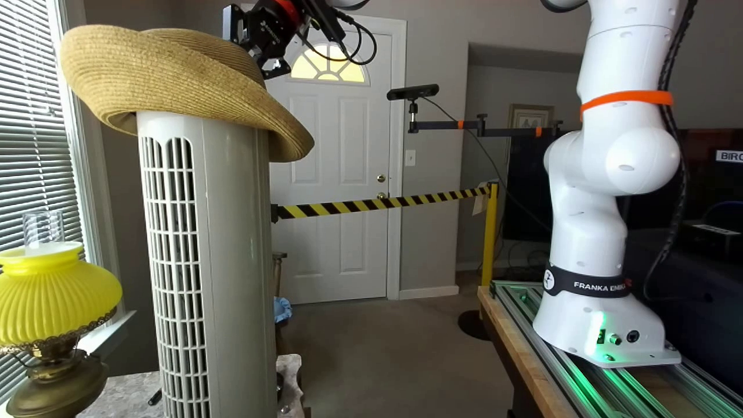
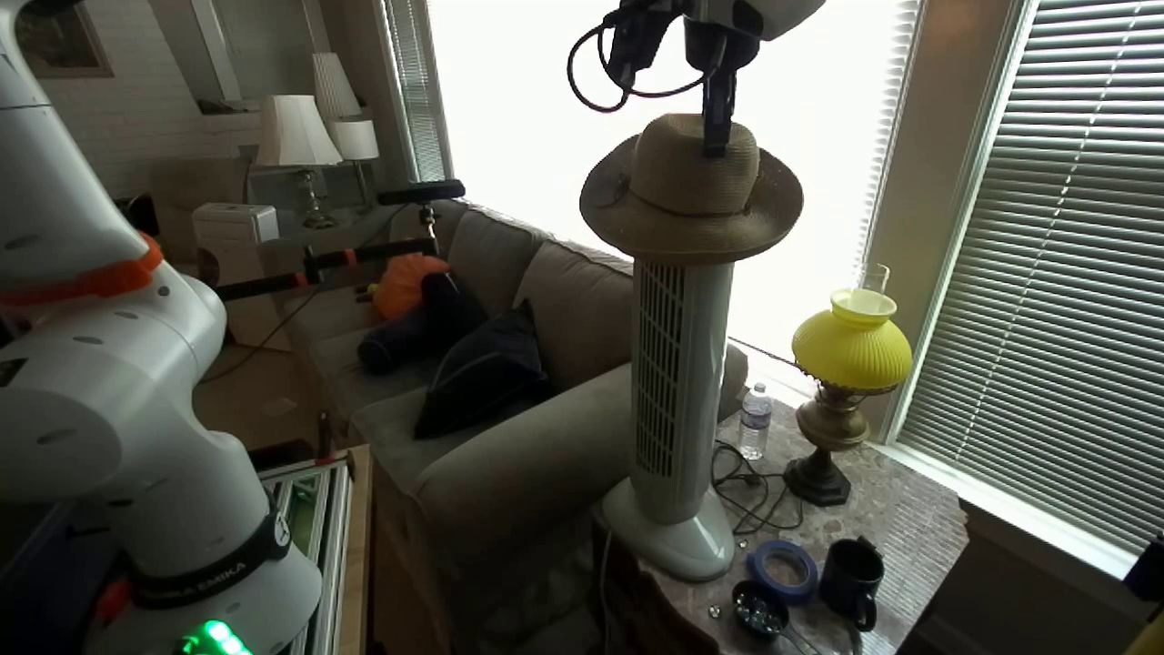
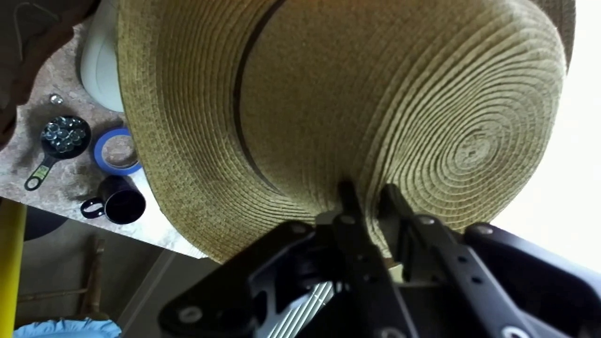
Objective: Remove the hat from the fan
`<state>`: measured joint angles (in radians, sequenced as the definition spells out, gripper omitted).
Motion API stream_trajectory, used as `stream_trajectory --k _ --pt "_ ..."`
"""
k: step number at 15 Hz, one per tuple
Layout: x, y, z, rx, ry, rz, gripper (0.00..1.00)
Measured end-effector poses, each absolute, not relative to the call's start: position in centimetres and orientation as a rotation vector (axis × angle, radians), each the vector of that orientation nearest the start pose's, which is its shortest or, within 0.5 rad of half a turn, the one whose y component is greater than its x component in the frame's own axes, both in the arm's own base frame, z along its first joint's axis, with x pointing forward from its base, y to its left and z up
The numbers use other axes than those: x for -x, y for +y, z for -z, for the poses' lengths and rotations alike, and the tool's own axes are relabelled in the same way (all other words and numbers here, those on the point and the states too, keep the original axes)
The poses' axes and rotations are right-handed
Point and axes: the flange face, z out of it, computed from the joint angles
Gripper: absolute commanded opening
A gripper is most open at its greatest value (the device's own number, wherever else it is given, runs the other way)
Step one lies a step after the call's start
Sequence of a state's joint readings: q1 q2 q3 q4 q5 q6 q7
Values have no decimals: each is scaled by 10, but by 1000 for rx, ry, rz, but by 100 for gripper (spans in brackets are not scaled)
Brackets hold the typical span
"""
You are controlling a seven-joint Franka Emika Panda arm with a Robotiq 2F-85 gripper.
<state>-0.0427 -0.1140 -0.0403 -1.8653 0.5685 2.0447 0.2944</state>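
The tan straw hat (image 1: 162, 75) sits over the top of the white tower fan (image 1: 238, 261), its wide brim hanging past the fan's sides. Both also show in an exterior view, the hat (image 2: 659, 232) above the upright fan (image 2: 677, 382). The brim hides the fan's top. My gripper (image 2: 717, 146) reaches down onto the side of the hat's crown. In the wrist view, the hat (image 3: 305, 94) fills the middle, and the gripper's fingers (image 3: 368, 192) are close together with a fold of crown pinched between them. The fan's white base (image 3: 101, 70) shows below the brim.
A yellow glass lamp (image 1: 55, 296) stands close beside the fan. On the table (image 2: 896, 509) are a water bottle (image 2: 755, 421), blue tape (image 2: 768, 591), a dark mug (image 2: 850, 578) and a small pan of glass beads (image 2: 759, 611). A sofa (image 2: 527, 446) adjoins the fan.
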Motion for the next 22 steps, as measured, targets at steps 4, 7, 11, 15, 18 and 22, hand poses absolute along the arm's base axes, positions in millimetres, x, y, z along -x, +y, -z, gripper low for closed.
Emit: stream_trajectory --k 4,7,11,15,18,22 --pt "-555 -20 -600 2453 718 295 1" --pt "-553 -23 -602 2452 721 295 2" --pt "-542 -27 -624 2439 696 329 2" --pt "-519 -30 -672 2406 619 421 2" --pt "-504 -33 -715 2386 573 522 2" --pt "-487 -68 -773 2319 616 715 2"
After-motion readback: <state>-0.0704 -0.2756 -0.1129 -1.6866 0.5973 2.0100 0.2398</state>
